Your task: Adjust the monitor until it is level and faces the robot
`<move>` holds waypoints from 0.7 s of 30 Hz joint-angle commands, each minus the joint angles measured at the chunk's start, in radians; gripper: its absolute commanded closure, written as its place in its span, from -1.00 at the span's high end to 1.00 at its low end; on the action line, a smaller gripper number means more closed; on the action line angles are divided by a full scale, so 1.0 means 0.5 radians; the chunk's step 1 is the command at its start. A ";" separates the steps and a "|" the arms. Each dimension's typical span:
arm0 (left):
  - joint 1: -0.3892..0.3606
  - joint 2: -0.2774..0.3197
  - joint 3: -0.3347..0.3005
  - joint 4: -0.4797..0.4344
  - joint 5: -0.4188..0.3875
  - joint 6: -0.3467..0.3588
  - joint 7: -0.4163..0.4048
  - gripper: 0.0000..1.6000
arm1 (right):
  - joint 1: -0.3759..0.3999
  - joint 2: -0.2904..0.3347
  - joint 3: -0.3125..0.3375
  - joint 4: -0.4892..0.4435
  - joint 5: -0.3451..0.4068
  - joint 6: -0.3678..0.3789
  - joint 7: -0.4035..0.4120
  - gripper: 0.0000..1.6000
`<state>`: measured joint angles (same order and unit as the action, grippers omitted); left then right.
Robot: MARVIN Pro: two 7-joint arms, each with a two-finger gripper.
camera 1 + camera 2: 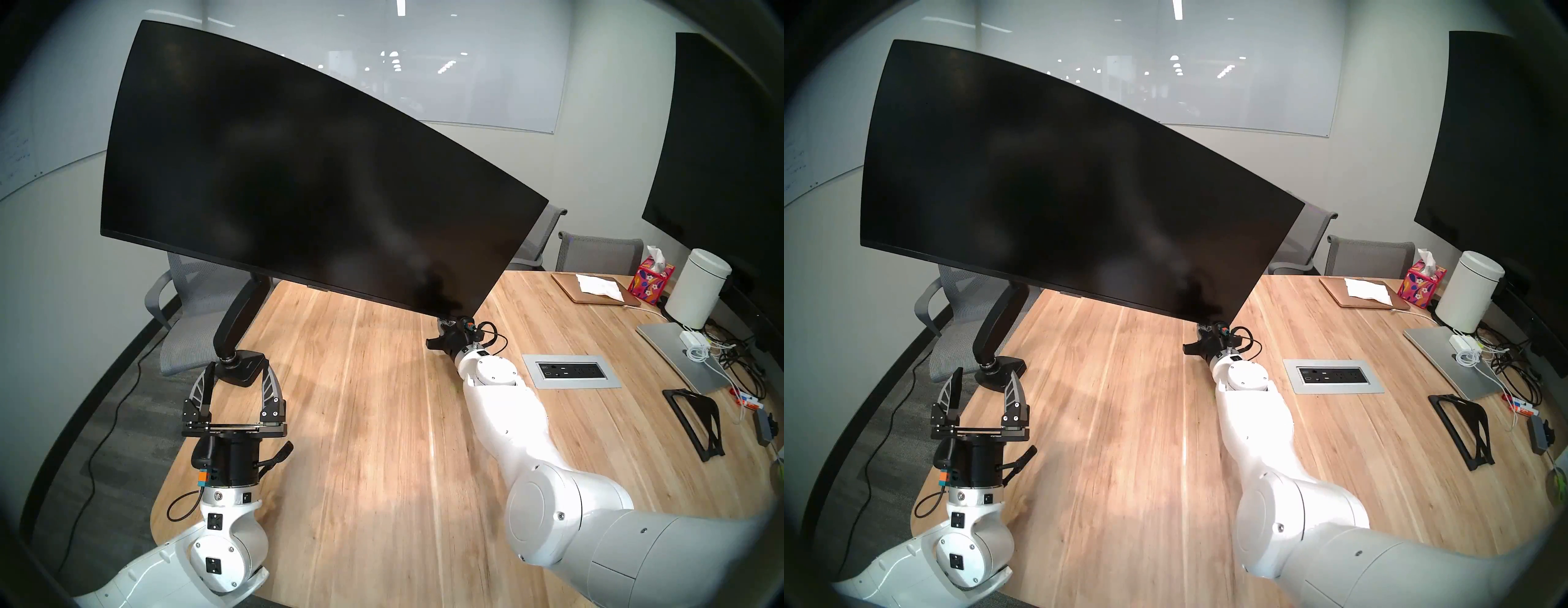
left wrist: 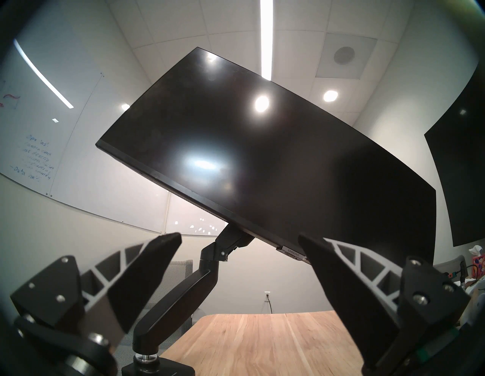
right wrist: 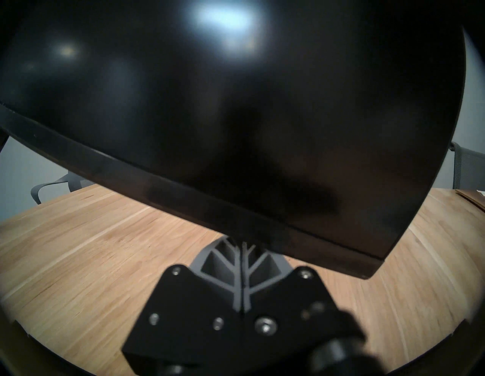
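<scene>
Clearly the monitor point(image 1: 314, 170) hangs tilted over the tabletop point(image 1: 373, 424), right corner low, so the right end effector point(image 3: 242, 245), fingers pressed together, sits under that edge, likely to nudge it up. Its tips hide beneath the bezel; contact is unclear. Left end effector point(image 1: 237, 382) waits wide, empty.

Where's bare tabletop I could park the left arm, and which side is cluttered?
Bare wood lies between the monitor base and the right arm, under the tilted monitor, running to the table's near edge. The strip between the right arm and the power outlet panel is narrower. Crowded: the far right, with laptop, cables, black stand, white canister.
</scene>
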<state>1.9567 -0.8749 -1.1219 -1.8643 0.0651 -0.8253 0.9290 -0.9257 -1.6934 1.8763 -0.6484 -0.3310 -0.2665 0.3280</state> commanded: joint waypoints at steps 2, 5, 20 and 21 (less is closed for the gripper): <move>-0.004 -0.003 -0.003 -0.023 0.002 -0.006 0.002 1.00 | 0.091 0.040 -0.004 -0.184 -0.014 -0.099 -0.052 -1.00; -0.004 -0.003 -0.003 -0.023 0.003 -0.006 0.003 1.00 | 0.070 0.043 -0.004 -0.209 -0.022 -0.104 -0.066 -1.00; -0.003 -0.003 -0.003 -0.024 0.003 -0.006 0.003 1.00 | 0.046 0.074 -0.011 -0.276 -0.088 -0.095 -0.112 -1.00; -0.003 -0.003 -0.003 -0.024 0.003 -0.006 0.003 1.00 | 0.046 0.075 -0.013 -0.280 -0.098 -0.092 -0.117 -1.00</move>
<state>1.9566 -0.8749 -1.1219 -1.8643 0.0651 -0.8254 0.9290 -0.9475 -1.6759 1.8730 -0.7217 -0.3707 -0.2845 0.2888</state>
